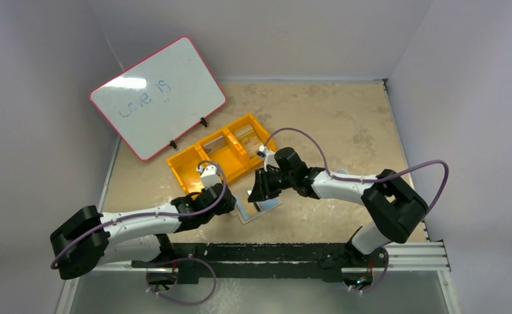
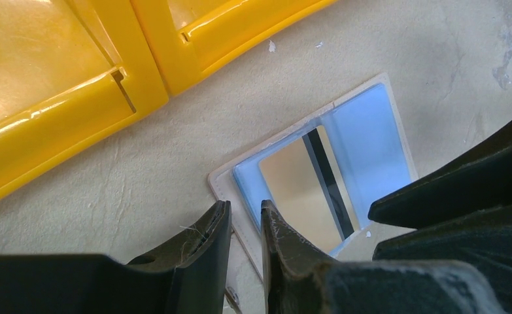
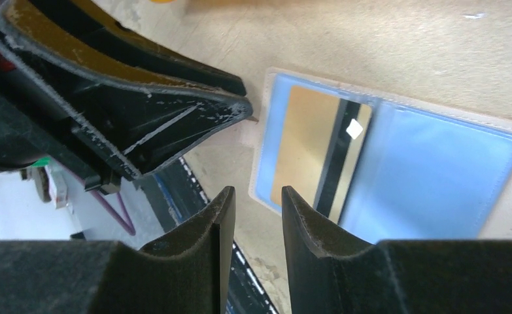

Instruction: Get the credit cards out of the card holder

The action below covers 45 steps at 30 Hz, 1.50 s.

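Right wrist view: the card holder (image 3: 436, 170) lies open flat on the desk (image 3: 403, 52), with a tan credit card (image 3: 305, 144) in the panel nearer my left end effector (image 2: 245, 212). That one straddles the holder's rim, gap narrow; pinching or not, I can't tell. My right end effector (image 3: 253, 196) hovers at the near edge, fingers slightly apart, empty.

Left arm (image 1: 142, 219) extends rightward, held low and bent at the elbow. Left claw (image 2: 245, 212) points downward, jaws narrowly parted. Right arm (image 1: 344, 186) extends leftward. Right claw (image 3: 256, 196) angles downward, close to the left claw, jaws slightly apart.
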Tool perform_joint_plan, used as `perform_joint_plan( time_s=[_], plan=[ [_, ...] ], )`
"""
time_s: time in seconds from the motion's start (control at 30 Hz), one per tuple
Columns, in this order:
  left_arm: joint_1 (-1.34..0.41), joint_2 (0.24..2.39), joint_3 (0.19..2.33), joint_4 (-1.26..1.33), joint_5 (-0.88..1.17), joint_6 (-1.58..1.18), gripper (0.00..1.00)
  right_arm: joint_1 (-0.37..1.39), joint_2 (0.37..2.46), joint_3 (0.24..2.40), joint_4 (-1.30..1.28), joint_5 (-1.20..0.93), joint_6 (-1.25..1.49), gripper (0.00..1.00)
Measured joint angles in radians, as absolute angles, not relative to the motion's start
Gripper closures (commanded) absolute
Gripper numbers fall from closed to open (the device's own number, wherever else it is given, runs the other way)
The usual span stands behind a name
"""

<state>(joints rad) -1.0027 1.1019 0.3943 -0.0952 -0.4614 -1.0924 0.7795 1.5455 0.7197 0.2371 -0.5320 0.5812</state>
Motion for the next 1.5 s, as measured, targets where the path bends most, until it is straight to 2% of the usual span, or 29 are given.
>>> perform_joint_plan(
  time_s=[0.3,0.53,0.7,0.83,0.97,1.17,1.37,1.5],
  plan=[
    [-1.003,1.125,0.394,-0.082,-0.443,-1.089,0.69,0.779,1.545,0.725,0.115,-0.36,0.588,0.63],
    [-1.003,1.168,0.394,-0.065,-0.405,-1.089,0.67,0.779,1.606,0.725,0.133,-0.389,0.596,0.64],
    [-1.003,1.192,0.394,-0.05,-0.392,-1.089,0.74,0.77,1.645,0.721,0.185,-0.429,0.627,0.65],
    [-1.002,1.214,0.394,-0.023,-0.397,-1.081,0.81,0.754,1.65,0.691,0.249,-0.468,0.657,0.72],
    [-1.002,1.248,0.394,0.028,-0.392,-1.081,0.87,0.746,1.669,0.657,0.316,-0.513,0.696,0.81],
    [-1.002,1.258,0.394,0.043,-0.393,-1.081,0.92,0.715,1.675,0.621,0.365,-0.543,0.749,1.0],
    [-1.002,1.25,0.392,0.029,-0.392,-1.081,1.0,0.688,1.674,0.604,0.41,-0.57,0.785,1.0],
    [-1.002,1.249,0.39,0.029,-0.392,-1.081,1.0,0.673,1.659,0.582,0.426,-0.572,0.804,1.0]
  ],
)
